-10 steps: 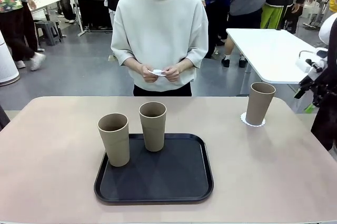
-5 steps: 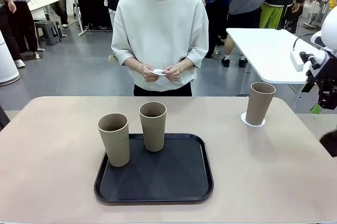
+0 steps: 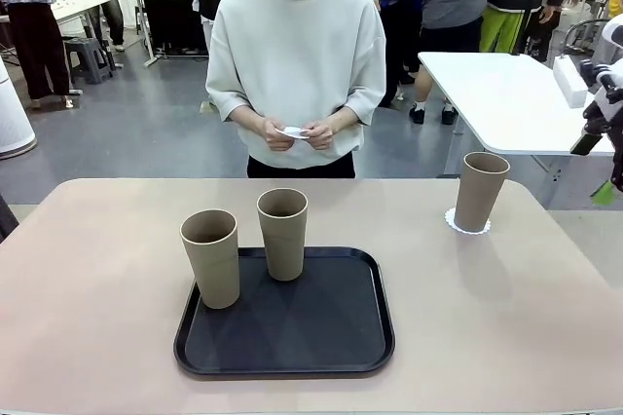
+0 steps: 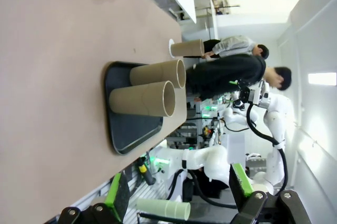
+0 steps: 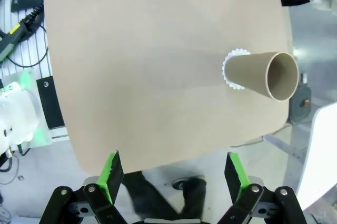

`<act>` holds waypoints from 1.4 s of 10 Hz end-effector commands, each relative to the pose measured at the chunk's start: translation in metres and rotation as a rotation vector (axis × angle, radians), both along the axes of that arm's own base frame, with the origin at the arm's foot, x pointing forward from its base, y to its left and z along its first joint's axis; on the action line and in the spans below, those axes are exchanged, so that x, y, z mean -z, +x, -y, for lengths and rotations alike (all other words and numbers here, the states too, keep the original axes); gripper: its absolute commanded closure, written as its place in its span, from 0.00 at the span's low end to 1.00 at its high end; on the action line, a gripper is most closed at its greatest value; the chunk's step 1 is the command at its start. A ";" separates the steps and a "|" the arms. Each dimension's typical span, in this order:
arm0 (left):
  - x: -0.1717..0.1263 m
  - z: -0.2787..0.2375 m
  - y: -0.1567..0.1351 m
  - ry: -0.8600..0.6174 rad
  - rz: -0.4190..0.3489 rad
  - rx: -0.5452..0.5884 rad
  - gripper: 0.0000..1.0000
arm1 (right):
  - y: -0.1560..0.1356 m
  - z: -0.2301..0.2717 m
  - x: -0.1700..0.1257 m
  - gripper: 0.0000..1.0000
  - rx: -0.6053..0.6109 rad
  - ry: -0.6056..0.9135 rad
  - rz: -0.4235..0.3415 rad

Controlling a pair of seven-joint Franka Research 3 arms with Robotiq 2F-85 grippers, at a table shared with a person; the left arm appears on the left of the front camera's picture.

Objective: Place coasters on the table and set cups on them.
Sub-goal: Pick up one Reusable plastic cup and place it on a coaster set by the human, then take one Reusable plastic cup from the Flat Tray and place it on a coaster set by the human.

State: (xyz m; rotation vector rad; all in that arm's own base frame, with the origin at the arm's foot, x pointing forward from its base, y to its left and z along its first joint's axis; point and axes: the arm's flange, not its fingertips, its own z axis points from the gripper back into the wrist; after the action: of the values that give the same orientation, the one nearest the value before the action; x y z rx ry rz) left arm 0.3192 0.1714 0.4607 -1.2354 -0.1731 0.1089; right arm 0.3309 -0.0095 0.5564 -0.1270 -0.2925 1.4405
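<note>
Two tan cups [image 3: 210, 257] [image 3: 282, 233] stand upright on the black tray [image 3: 292, 332]. A third cup [image 3: 479, 191] stands on a white lacy coaster [image 3: 452, 222] at the far right of the beige table [image 3: 487, 318]. The person holds another coaster [image 3: 291, 132] in both hands. My right gripper [image 5: 172, 174] hangs open and empty high over the table's right edge, looking down on that cup [image 5: 258, 74] and its coaster [image 5: 231, 69]. My left gripper [image 4: 177, 192] is open and empty, well off the left of the tray cups [image 4: 142, 100].
My right arm [image 3: 604, 79] shows raised at the picture's right edge. A glossy white table [image 3: 496, 94] stands behind the far right corner. Bare tabletop lies left, right and in front of the tray. Other people stand in the background.
My right arm has lifted up and away from the cup on the coaster. The cups, the tray and the person's hands have stayed put.
</note>
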 end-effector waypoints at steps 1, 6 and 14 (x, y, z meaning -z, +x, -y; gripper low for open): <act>-0.002 0.000 -0.001 -0.012 0.012 0.000 0.00 | 0.005 -0.002 0.005 0.00 0.022 -0.030 0.011; -0.002 0.000 -0.001 -0.012 0.012 0.000 0.00 | 0.005 -0.002 0.005 0.00 0.022 -0.030 0.011; -0.002 0.000 -0.001 -0.012 0.012 0.000 0.00 | 0.007 -0.020 -0.005 0.00 0.761 0.108 0.172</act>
State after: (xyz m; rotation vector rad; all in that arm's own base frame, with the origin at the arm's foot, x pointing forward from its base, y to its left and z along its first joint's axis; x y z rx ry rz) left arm 0.3192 0.1713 0.4607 -1.2354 -0.1730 0.1088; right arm 0.3375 -0.0021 0.5703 -0.1275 -0.4278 0.9684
